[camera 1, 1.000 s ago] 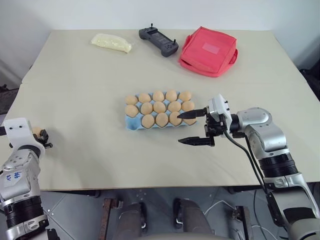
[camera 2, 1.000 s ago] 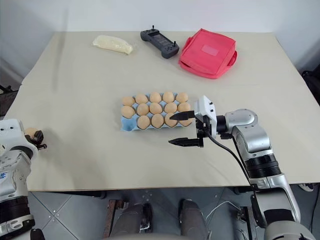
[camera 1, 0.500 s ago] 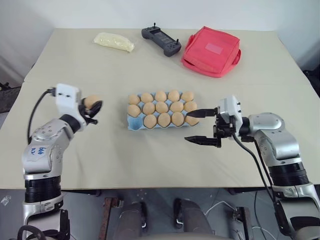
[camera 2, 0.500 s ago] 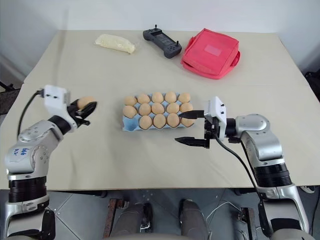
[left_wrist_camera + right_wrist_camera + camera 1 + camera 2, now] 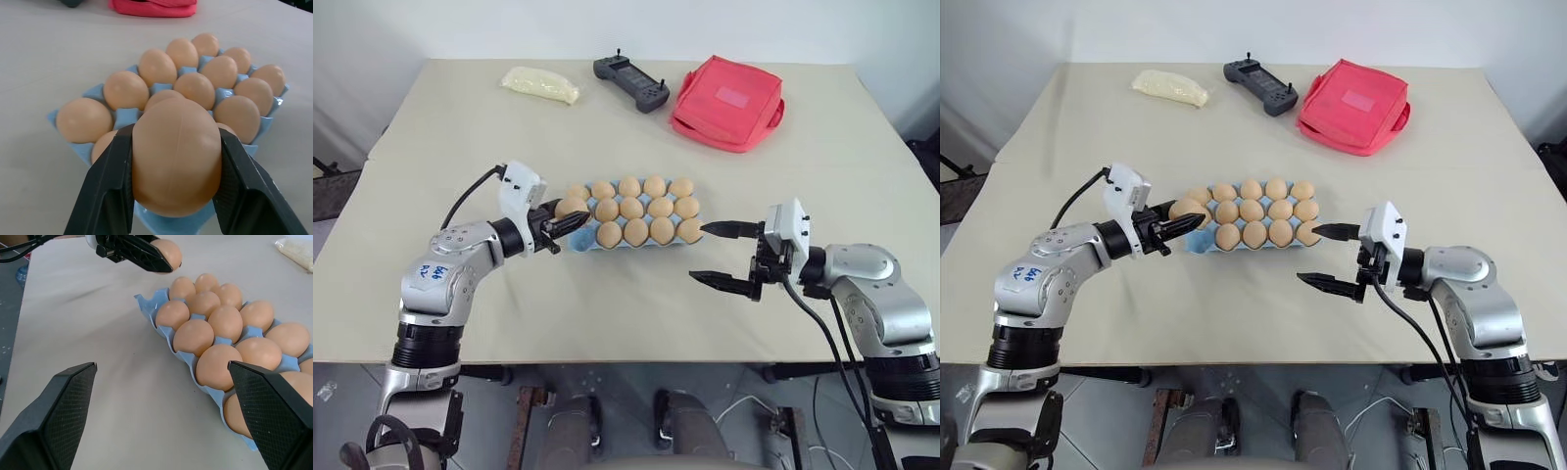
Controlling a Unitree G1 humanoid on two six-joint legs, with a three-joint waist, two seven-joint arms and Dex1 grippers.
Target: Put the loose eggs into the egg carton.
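The light blue egg carton (image 5: 579,240) sits mid-table with several tan eggs (image 5: 636,232) in its cups; the front-left corner cup looks empty. My left gripper (image 5: 576,219) is shut on one loose egg (image 5: 569,208), held just above the carton's left end. In the left wrist view that egg (image 5: 176,156) sits between both black fingers (image 5: 105,196), with the carton (image 5: 124,117) right behind it. My right gripper (image 5: 707,255) hangs open a little off the carton's right end, touching nothing. From the right wrist, the carton (image 5: 146,303) and the held egg (image 5: 168,252) are both in sight.
At the back of the beige table (image 5: 460,137) lie a pale yellow packet (image 5: 540,84), a black controller (image 5: 631,81) and a red fabric pouch (image 5: 724,88). Bare tabletop lies in front of the carton and to both sides.
My left arm has swung from the table's left edge over to the carton's left end, carrying the egg. My right gripper has drawn back a little from the carton, still open.
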